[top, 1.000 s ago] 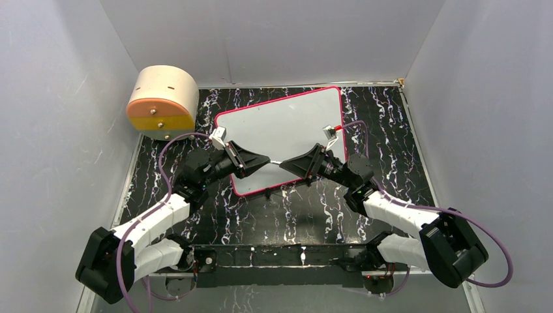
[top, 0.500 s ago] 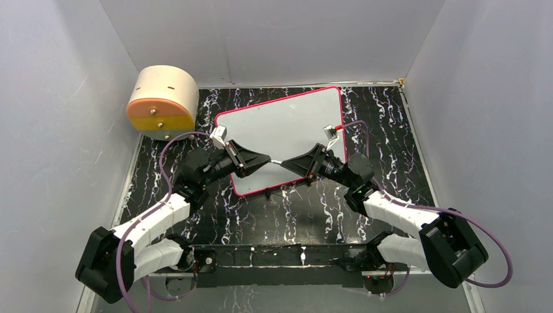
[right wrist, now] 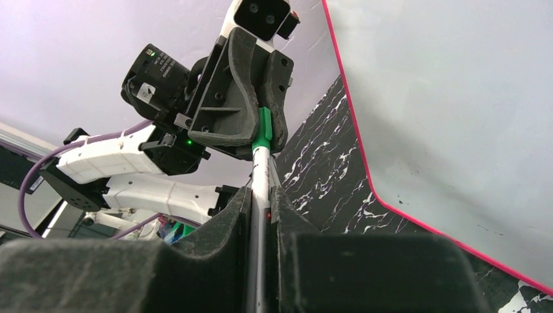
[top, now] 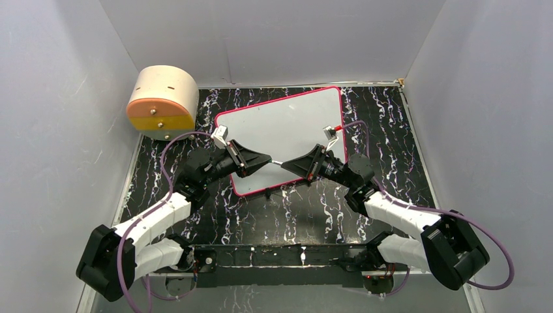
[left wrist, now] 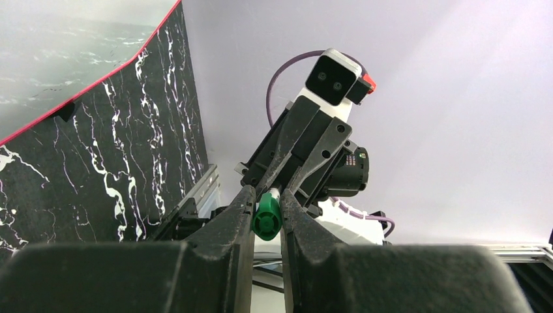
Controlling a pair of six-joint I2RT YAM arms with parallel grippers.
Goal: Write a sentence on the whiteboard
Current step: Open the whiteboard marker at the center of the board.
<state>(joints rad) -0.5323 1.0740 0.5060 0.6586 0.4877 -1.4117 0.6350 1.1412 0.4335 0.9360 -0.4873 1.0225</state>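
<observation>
Bolted at the near edge of the black marbled table [top: 326,208], two white-and-black arms reach inward and forward until their tips almost meet. The left gripper [top: 265,158] and the right gripper [top: 285,164] face each other nose to nose, with one marker [top: 275,162] bridging the short gap between them. In the left wrist view the left fingers [left wrist: 238,215] are closed narrowly on the marker's green cap [left wrist: 267,218]. In the right wrist view the right fingers [right wrist: 240,202] are clamped on the white barrel just behind that cap, which sits between the jaws of the opposite arm.

The whiteboard [top: 287,120] lies flat on the table directly below and beyond both grippers. Its pink-red near edge runs under the two wrists, and the fingertips and marker hang over its near portion. From there the board stretches away toward the back wall, turned slightly askew, its far right corner closest to the wall. At the far left corner, apart from the board, stands a round beige and orange box [top: 163,101].
</observation>
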